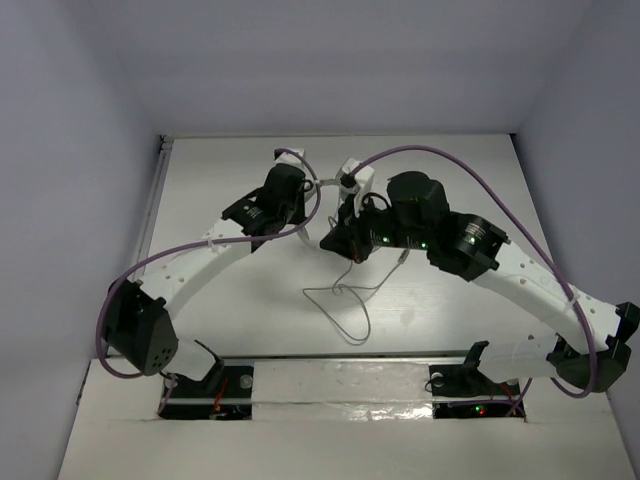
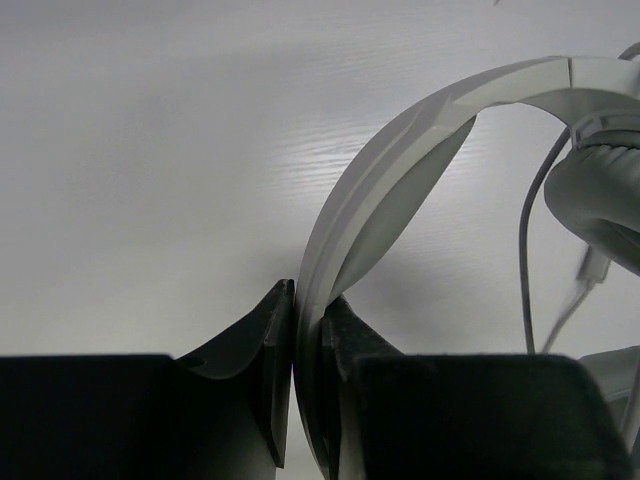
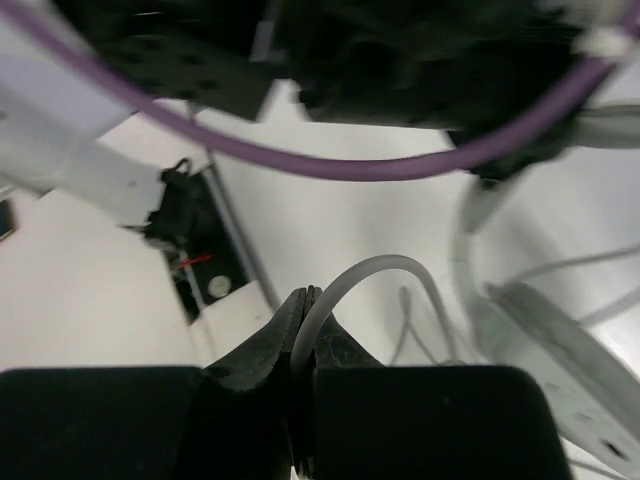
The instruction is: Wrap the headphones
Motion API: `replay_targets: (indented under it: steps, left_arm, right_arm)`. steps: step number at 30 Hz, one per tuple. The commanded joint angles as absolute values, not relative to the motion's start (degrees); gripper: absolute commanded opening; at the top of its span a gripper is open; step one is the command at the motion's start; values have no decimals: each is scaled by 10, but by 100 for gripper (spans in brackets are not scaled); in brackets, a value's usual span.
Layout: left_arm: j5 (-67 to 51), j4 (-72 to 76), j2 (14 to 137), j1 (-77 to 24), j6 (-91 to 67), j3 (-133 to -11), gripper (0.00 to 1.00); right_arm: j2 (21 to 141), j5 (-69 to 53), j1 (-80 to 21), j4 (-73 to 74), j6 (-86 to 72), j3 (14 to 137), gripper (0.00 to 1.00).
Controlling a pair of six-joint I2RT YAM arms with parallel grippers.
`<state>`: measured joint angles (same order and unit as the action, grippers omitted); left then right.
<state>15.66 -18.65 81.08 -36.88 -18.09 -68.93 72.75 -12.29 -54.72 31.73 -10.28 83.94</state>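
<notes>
Right now your left gripper (image 2: pixel 308 305) is clamping shut on the headphones (image 2: pixel 420 130). Its two jaws are squeezing the flat headband edge-on, and the band is arching up and away toward the ear cup (image 2: pixel 600 195) at the right of the left wrist view. Your right gripper (image 3: pixel 306 300) is pinching the cord (image 3: pixel 372 266), with the jaws closed to a sliver and the thin white line looping out from between them before curving down. Further out, in the overhead view, both grippers are sitting close together over the far middle of the table (image 1: pixel 440 320) with the headphones between them. I cannot tell whether the cups are resting on the surface. The cord's slack is lying in a loose loop nearer the arm bases. You are, I judge, in the winding step, one arm anchoring and the other carrying the cord. The next move is calling for you to lead the pinched cord around the band or cups while the left grip is holding steady, under light tension. You should be steering clear of the purple cable (image 3: pixel 350 165) crossing just above the right fingers.
</notes>
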Motion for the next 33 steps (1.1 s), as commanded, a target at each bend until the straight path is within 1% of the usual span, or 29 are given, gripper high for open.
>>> replay_targets:
  steps: [1,5,8,10,12,15,16,17,20,22,25,29,33]
  left_arm:
    - [119,-112,816,-363,-244,-731,0]
    - [133,-94,837,-363,-245,-749,0]
    - [137,-79,861,-363,-261,-770,0]
    - [100,-69,877,-358,-269,-777,0]
    - [89,-62,885,-352,-283,-774,0]
    - [16,-33,891,-321,-312,-769,0]
    - [-24,-19,894,-302,-319,-769,0]
    - [-40,-12,894,-295,-325,-769,0]
    - [-46,-6,895,-288,-332,-773,0]
    - [-64,-4,899,-283,-337,-778,0]
    - [-101,20,897,-268,-358,-769,0]
    - [-41,-18,895,-283,-320,-773,0]
    - [34,-36,882,-306,-295,-736,0]
  right_arm:
    - [726,-227,-567,300,-119,841,0]
    - [746,-235,-579,305,-117,846,0]
    - [775,-258,-595,301,-116,872,0]
    - [786,-246,-601,303,-117,883,0]
    - [785,-240,-601,294,-122,878,0]
    - [778,-273,-601,256,-139,841,0]
    - [782,-271,-606,250,-149,822,0]
    - [782,-265,-613,245,-152,811,0]
    - [783,-269,-620,207,-172,774,0]
    - [790,-278,-628,195,-178,770,0]
    - [804,-249,-635,200,-174,772,0]
    - [779,-209,-635,198,-164,778,0]
    - [767,-142,-635,243,-137,838,0]
